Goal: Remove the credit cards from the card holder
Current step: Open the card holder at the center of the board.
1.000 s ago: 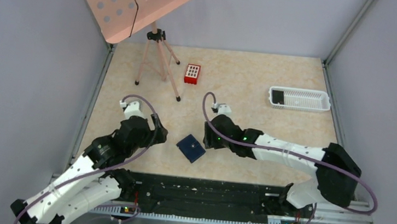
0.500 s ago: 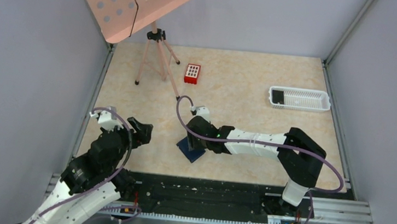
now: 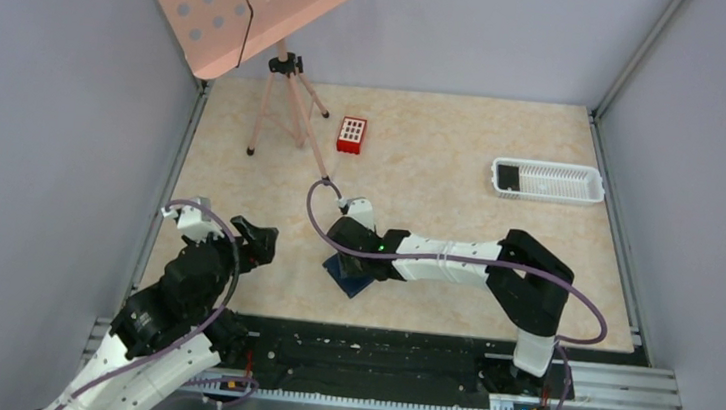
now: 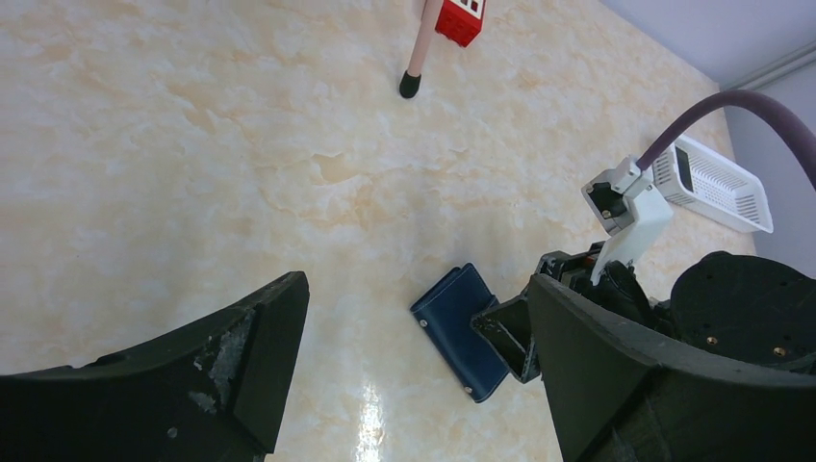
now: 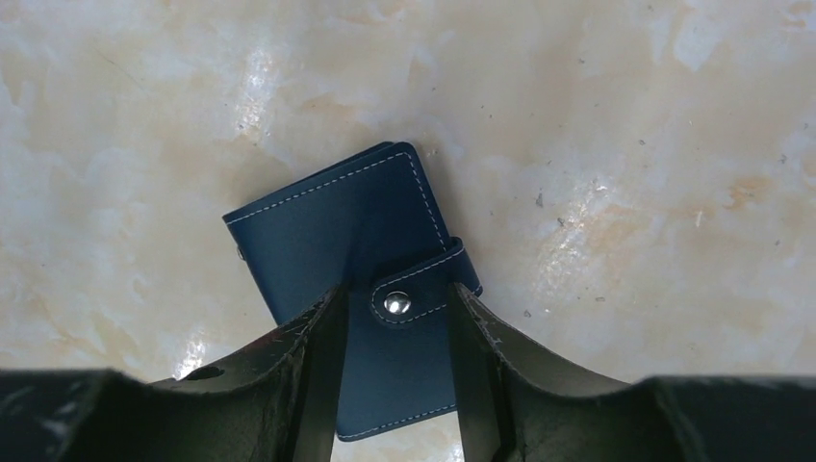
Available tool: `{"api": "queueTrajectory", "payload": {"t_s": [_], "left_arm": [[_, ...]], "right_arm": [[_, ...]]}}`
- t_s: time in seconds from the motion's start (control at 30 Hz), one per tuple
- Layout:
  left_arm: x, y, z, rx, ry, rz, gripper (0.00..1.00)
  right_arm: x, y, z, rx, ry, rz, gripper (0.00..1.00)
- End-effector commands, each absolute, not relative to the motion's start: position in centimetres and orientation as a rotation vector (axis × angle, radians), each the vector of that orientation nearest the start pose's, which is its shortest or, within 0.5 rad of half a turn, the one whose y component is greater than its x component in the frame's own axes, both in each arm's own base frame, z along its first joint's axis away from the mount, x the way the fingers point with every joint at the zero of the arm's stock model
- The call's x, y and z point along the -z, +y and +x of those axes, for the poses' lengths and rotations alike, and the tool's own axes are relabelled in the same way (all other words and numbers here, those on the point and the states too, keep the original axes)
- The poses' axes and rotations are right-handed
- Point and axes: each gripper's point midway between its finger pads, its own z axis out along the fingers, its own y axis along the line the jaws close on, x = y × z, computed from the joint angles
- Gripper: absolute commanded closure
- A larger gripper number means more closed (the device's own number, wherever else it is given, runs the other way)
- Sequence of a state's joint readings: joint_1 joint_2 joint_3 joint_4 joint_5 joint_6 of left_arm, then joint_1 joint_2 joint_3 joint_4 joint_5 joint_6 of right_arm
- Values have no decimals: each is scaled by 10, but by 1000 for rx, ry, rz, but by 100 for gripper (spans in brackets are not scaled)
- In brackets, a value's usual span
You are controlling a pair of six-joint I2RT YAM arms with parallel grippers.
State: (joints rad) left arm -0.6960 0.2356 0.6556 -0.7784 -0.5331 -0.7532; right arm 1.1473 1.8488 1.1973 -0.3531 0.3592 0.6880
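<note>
The card holder (image 3: 350,283) is a blue wallet lying closed and flat on the table; it also shows in the left wrist view (image 4: 454,322) and the right wrist view (image 5: 327,226). Its snap tab (image 5: 414,294) is fastened. My right gripper (image 3: 342,255) hangs over it, open, one finger on each side of the tab (image 5: 396,300). No credit cards show at the wallet. My left gripper (image 3: 253,240) is open and empty to the wallet's left (image 4: 414,298).
A white slotted tray (image 3: 562,183) stands at the back right with a dark flat rectangle (image 3: 508,176) in its left end. A pink tripod stand (image 3: 288,107) and a small red box (image 3: 351,135) stand at the back.
My right gripper has moved left and come down over the wallet. My left arm has pulled back to the left, away from the wallet.
</note>
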Motion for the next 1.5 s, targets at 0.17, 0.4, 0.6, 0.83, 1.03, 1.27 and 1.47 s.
{"api": "queueTrajectory", "payload": {"t_s": [0.17, 0.4, 0.6, 0.83, 1.03, 1.27, 1.47], "left_arm": [[-223, -66, 180, 506, 1828, -420, 11], [-217, -76, 178, 552, 1859, -414, 14], [-206, -96, 176, 595, 1958, -351, 16], [-175, -139, 172, 668, 2168, -218, 18], [-150, -175, 168, 786, 2299, -123, 18], [-131, -208, 169, 910, 2379, -75, 16], [-122, -221, 174, 939, 2405, -76, 16]], "right_arm": [[-36, 372, 208, -238, 2472, -416, 76], [-52, 365, 206, -313, 2429, -349, 100], [-72, 368, 203, -442, 2389, -289, 100], [-98, 363, 201, -594, 2340, -208, 100], [-109, 340, 198, -735, 2305, -142, 100], [-123, 324, 188, -855, 2225, -125, 100], [-117, 310, 183, -860, 2229, -98, 100]]}}
